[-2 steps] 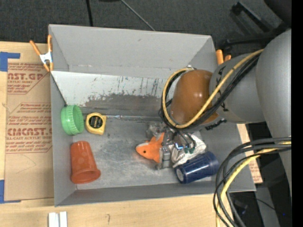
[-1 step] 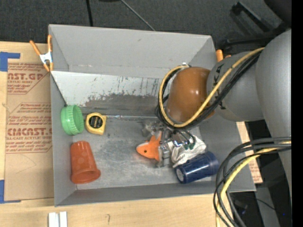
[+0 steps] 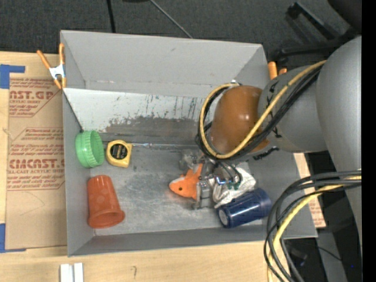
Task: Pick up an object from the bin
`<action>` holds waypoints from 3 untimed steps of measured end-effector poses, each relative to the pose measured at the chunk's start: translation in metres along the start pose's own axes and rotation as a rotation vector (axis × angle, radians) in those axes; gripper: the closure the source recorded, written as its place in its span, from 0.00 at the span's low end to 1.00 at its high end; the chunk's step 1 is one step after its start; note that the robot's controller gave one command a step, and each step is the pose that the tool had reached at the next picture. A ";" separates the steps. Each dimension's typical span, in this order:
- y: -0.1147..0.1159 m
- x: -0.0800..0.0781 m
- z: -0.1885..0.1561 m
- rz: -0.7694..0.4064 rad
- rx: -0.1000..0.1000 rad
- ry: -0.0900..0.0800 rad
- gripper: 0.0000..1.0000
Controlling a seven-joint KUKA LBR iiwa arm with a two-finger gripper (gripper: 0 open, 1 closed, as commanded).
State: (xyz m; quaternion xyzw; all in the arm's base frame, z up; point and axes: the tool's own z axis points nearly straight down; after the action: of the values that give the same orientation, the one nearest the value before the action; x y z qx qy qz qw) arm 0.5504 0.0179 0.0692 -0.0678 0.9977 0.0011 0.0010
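The small orange plastic piece [image 3: 183,186] lies on the floor of the grey metal bin [image 3: 147,69], at about the floor's middle and well away from the front wall. It is irregular in shape. A rounded, bulging lobe points toward 9 o'clock and a narrower tongue rises toward 1 o'clock, so it lies low and slanted rather than upright. Its colour is a bright, even orange, and its exact kind cannot be told. Its 3 o'clock side is hidden by the claw [image 3: 205,194], which is right against it. A dark blue cylinder [image 3: 245,207] lies on its side at the piece's 4 o'clock, near but apart.
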 end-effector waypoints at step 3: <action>0.005 -0.006 -0.005 -0.124 0.001 0.002 1.00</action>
State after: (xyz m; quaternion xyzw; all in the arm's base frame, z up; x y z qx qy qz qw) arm 0.5553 0.0239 0.0739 -0.1294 0.9916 0.0004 0.0001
